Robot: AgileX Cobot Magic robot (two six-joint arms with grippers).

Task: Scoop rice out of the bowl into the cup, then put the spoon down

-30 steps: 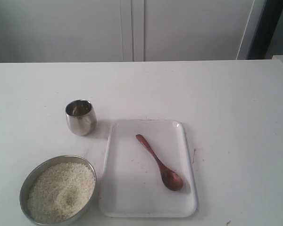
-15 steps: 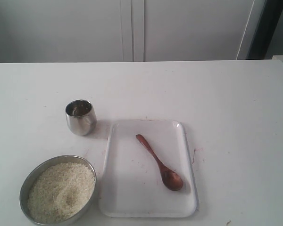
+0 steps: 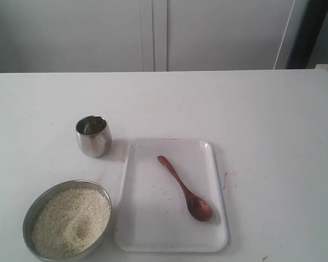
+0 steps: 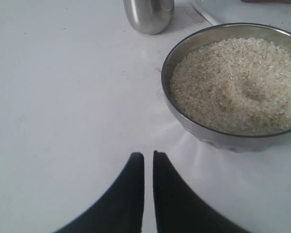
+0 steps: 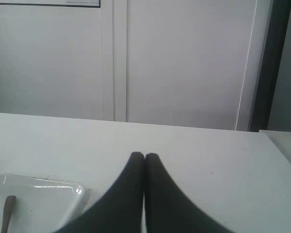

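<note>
Plainly, a white worktop (image 3: 262, 120) fills the exterior view, with faint reddish marks (image 3: 225, 177) by the tray's 3 o'clock edge. Behind it, at 12 o'clock, stand pale panelled doors (image 3: 71, 33), with a dark upright (image 3: 303, 33) toward 1 o'clock. A white tray (image 3: 142, 218) lies at the near middle. The spoon (image 3: 183, 186) rests on it, handle toward 11 o'clock, scoop toward 5. The cup (image 3: 93, 136) stands upright at 10 o'clock from the tray, near it. The bowl (image 3: 26, 218), just beside the tray at 8 o'clock, holds the rice (image 3: 71, 221). The left jaws, pressed almost together, hover over bare worktop near the bowl, pinching nothing. The right jaws are pressed together, empty.
</note>
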